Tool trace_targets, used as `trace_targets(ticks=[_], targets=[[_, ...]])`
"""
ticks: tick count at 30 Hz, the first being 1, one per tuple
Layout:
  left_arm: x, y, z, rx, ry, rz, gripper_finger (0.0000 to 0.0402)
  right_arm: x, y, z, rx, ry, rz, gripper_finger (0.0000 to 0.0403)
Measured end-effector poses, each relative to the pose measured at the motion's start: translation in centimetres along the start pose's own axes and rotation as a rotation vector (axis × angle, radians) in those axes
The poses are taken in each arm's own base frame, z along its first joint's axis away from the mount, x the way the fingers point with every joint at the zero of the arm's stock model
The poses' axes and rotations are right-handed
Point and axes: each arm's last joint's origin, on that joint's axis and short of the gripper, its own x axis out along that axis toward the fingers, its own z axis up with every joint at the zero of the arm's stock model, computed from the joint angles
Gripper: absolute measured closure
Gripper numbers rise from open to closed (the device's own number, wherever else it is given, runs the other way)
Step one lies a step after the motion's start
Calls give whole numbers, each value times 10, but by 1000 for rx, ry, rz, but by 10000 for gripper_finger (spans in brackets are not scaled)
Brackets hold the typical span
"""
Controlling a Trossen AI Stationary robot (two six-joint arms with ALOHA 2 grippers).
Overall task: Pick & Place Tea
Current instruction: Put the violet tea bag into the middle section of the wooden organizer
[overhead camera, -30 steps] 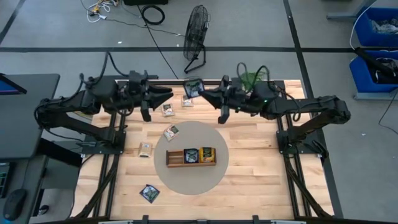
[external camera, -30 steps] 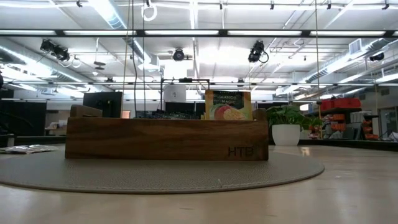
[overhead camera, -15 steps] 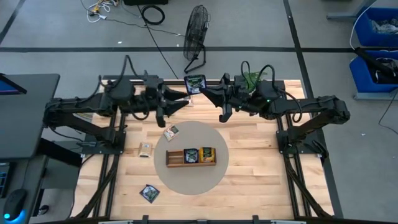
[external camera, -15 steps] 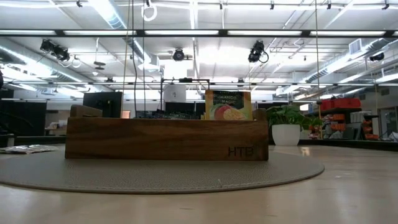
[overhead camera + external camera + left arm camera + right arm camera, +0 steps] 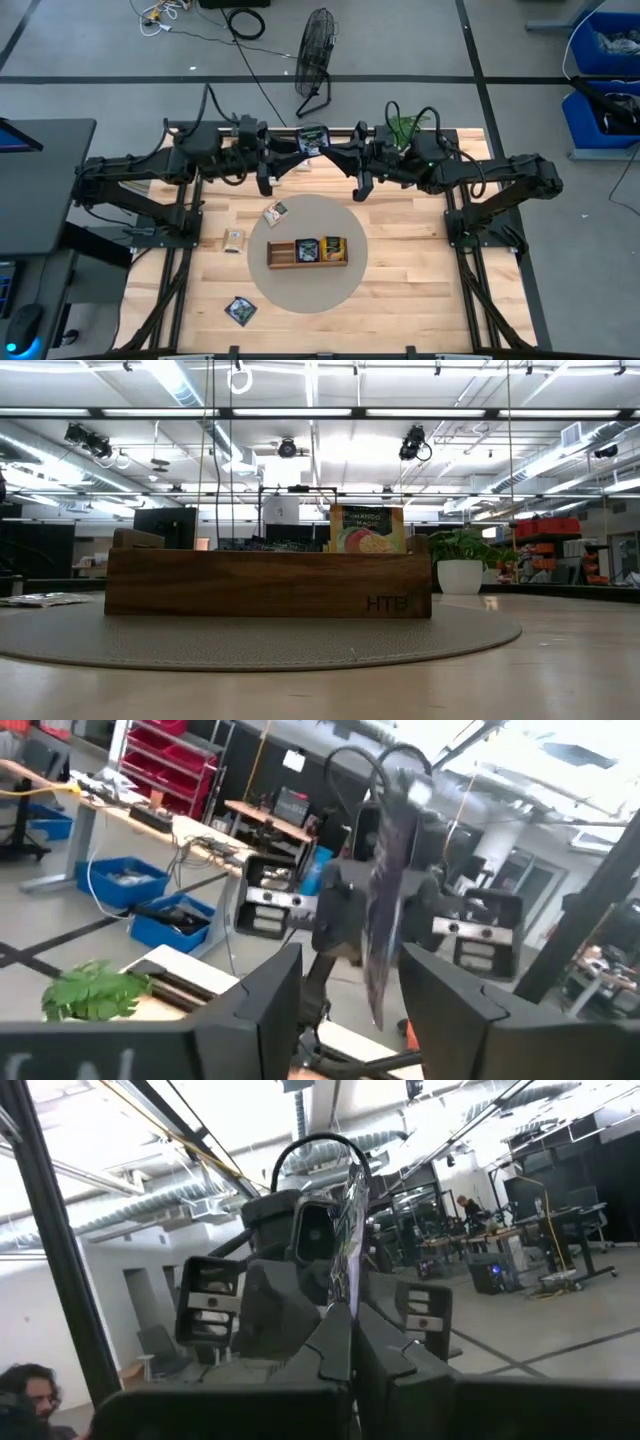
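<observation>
Even, bright overhead light fills the high view; the wooden surface (image 5: 400,270) shows soft, short shadows under the arms and no glare. In the low view, long ceiling tubes (image 5: 300,412) blaze white across the upper part of the frame, and the wooden tray (image 5: 268,583) stands dark against them. The left wrist view is smeared with motion blur; the right wrist view is washed out at upper left.

1 wooden tray (image 5: 284,262) sat on 1 round mat (image 5: 300,292). 8 tea sachets showed: 2 in the tray (image 5: 307,248) (image 5: 333,246), 2 just left of it (image 5: 274,212) (image 5: 233,238), 1 more off its near-left corner (image 5: 240,311), and 3 up past its far side (image 5: 313,138), btw. 2 arms (image 5: 130,175) (image 5: 500,175). 1 fan (image 5: 317,45) stood way past the tray.
</observation>
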Motion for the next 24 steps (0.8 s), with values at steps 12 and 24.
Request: trace_targets(ticks=[12,24], targets=[[10,2,-8,-1,50,-47,385,2,-3,-6,21,39,-15,402],[4,5,-22,-21,211,-2,387,-10,-6,-15,73,268,-22,319]])
